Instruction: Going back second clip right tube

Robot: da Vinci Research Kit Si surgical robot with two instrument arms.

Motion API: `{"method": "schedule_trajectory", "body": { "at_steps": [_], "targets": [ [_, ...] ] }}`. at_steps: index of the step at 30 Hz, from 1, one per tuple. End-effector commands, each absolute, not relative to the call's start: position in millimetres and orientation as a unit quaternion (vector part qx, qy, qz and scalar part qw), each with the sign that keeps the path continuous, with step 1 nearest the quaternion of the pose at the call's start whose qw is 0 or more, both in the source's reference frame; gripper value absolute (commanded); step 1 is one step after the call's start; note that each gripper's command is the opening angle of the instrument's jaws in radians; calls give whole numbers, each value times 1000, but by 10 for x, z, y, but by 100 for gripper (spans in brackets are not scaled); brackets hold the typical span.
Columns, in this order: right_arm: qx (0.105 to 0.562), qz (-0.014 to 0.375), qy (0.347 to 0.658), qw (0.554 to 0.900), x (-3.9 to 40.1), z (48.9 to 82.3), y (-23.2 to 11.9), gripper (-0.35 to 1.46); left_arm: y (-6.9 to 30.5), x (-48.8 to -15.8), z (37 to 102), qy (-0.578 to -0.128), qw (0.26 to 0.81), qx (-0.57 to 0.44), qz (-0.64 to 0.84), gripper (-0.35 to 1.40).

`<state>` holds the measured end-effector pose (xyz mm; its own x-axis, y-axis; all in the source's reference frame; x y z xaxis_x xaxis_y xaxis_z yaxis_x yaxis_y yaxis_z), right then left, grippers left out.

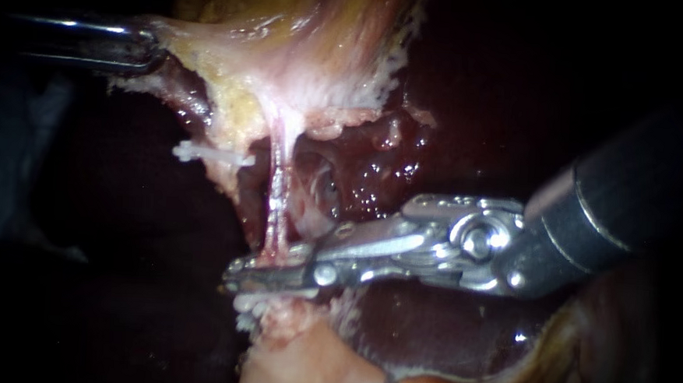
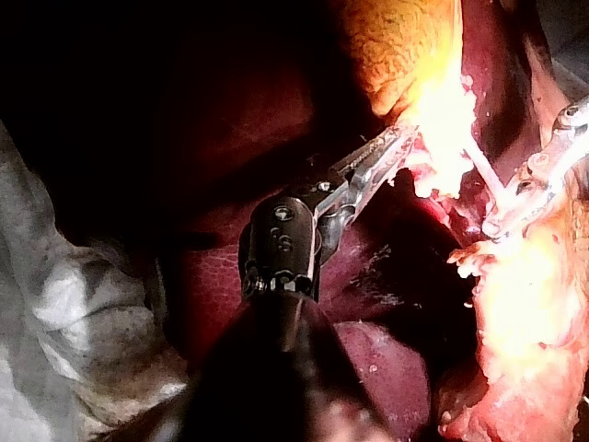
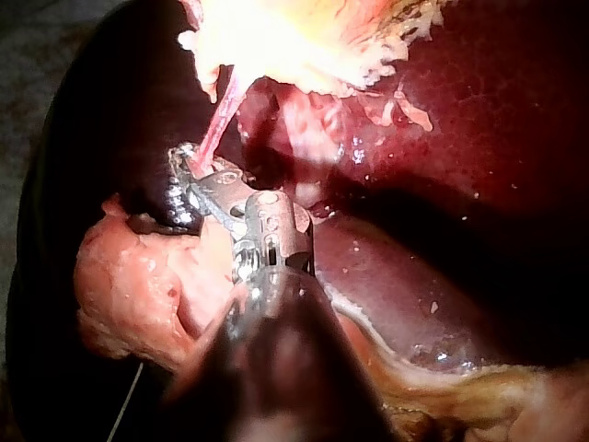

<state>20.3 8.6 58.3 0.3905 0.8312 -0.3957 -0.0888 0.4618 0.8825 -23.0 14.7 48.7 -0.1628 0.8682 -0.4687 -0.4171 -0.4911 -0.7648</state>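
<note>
Pink right tube [image 1: 279,188] runs upright, crosswise to your right instrument [image 1: 268,280], meeting its tip; its grip cannot be told. Your left instrument [image 2: 394,145] pinches gallbladder [image 1: 286,56].

No text, label, brand, number or sign can be read in any of the three views.
</note>
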Motion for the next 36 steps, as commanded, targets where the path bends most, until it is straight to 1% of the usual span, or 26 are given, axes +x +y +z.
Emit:
{"method": "schedule_trajectory", "body": {
  "at_steps": [1,2,4,5,7,9,12,15,17,18,22,23,29,34,36],
  "targets": [
    [411,317,453,725,203,583,86,-35,147,-230,487,-240,444,-471,724,-35],
    [414,315,456,722,203,584,85,-33,147,-230,487,-240,444,-471,724,-35],
    [415,315,461,719,203,586,84,-8,147,-230,487,-240,444,-471,724,-35],
    [415,315,465,716,204,587,84,13,147,-230,487,-240,444,-471,724,-35],
    [415,316,480,705,204,592,82,27,147,-230,487,-240,444,-471,724,-35],
    [414,317,492,697,204,598,80,37,147,-230,487,-240,444,-471,724,-35],
    [412,317,496,696,206,608,79,42,147,-230,487,-240,444,-471,724,-35],
    [393,296,508,707,206,620,77,44,147,-230,487,-240,444,-471,724,-35],
    [370,278,513,723,205,628,76,45,147,-230,487,-240,444,-471,724,-35],
    [353,262,514,737,205,632,76,45,147,-230,487,-240,444,-471,724,-35],
    [303,228,507,774,202,643,75,49,147,-230,487,-240,444,-471,724,-35],
    [296,223,507,779,201,645,75,49,147,-230,487,-240,444,-471,724,-35],
    [269,198,514,790,181,641,79,50,147,-230,487,-240,444,-471,724,-35],
    [253,181,520,796,152,625,91,50,146,-229,486,-240,444,-471,724,-35],
    [247,166,524,798,136,617,96,50,146,-229,486,-240,444,-471,724,-35]
  ]
}}
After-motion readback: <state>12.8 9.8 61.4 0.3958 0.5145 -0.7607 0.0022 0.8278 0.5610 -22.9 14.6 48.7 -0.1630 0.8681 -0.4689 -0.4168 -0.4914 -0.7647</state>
